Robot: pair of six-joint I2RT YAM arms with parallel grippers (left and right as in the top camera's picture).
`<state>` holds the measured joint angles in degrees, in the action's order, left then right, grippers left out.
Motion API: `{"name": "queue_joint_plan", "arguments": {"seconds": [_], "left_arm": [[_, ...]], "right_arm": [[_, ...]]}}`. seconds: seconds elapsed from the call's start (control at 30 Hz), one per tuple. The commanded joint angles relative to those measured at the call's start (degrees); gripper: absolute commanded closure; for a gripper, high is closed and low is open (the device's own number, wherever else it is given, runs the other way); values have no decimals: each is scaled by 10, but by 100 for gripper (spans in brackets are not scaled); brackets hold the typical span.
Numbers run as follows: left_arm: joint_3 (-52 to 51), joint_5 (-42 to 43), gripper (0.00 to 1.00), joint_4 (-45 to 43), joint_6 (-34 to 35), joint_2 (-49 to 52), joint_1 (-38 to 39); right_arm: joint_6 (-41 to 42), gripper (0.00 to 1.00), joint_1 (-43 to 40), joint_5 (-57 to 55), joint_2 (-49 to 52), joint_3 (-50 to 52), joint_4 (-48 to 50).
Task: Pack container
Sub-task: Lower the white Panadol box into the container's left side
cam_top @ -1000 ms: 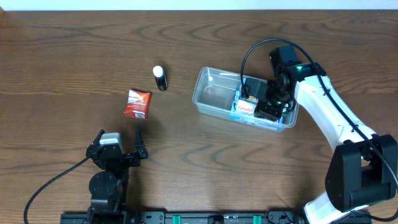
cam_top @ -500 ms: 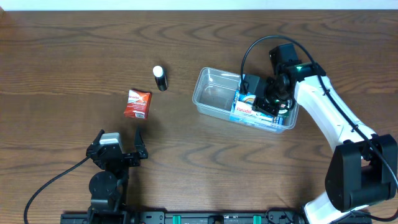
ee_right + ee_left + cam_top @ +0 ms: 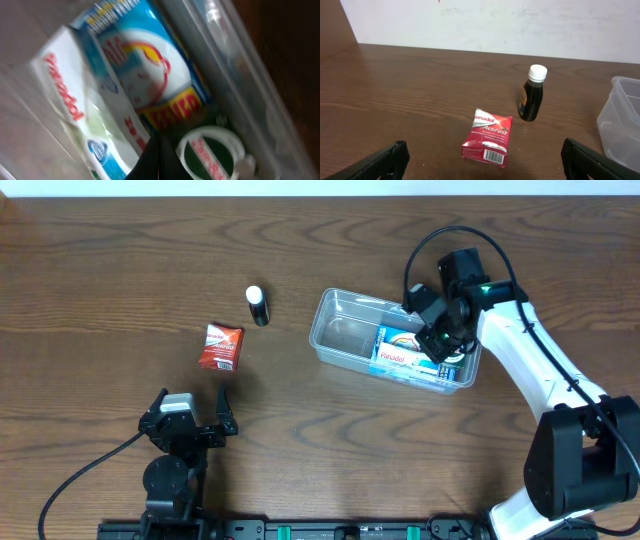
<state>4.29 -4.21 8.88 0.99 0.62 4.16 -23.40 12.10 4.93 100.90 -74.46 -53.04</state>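
The clear plastic container (image 3: 345, 335) sits right of the table's centre. In its right half lie a blue and white Panadol box (image 3: 398, 352) and a small green round tin (image 3: 455, 366). My right gripper (image 3: 433, 343) hangs just over that end, shut with nothing in it. In the right wrist view its closed fingertips (image 3: 160, 162) point down between the box (image 3: 145, 75) and the green tin (image 3: 210, 152). My left gripper (image 3: 192, 402) rests open near the front edge. It faces a red Panadol packet (image 3: 487, 137) and a dark bottle with a white cap (image 3: 532, 95).
The red packet (image 3: 220, 346) and the upright bottle (image 3: 258, 306) are on bare wood left of the container. The container's left half holds nothing. Its near corner shows at the right edge of the left wrist view (image 3: 622, 120).
My right gripper has shut and moved a little to the right, still over the blue box. The box now lies flat and mostly uncovered in the container. The left arm has not moved.
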Motion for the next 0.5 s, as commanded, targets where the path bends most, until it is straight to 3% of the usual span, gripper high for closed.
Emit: {"name": "queue_joint_plan", "arguments": {"seconds": [0.0,0.47], "left_arm": [[-4,8,2,14,-10,-2,-3],[-4,8,2,14,-10,-2,-3]], "right_arm": [[103,99,-6,-62,5,4,-22],[172,99,-6,-104,5,4,-68]]}}
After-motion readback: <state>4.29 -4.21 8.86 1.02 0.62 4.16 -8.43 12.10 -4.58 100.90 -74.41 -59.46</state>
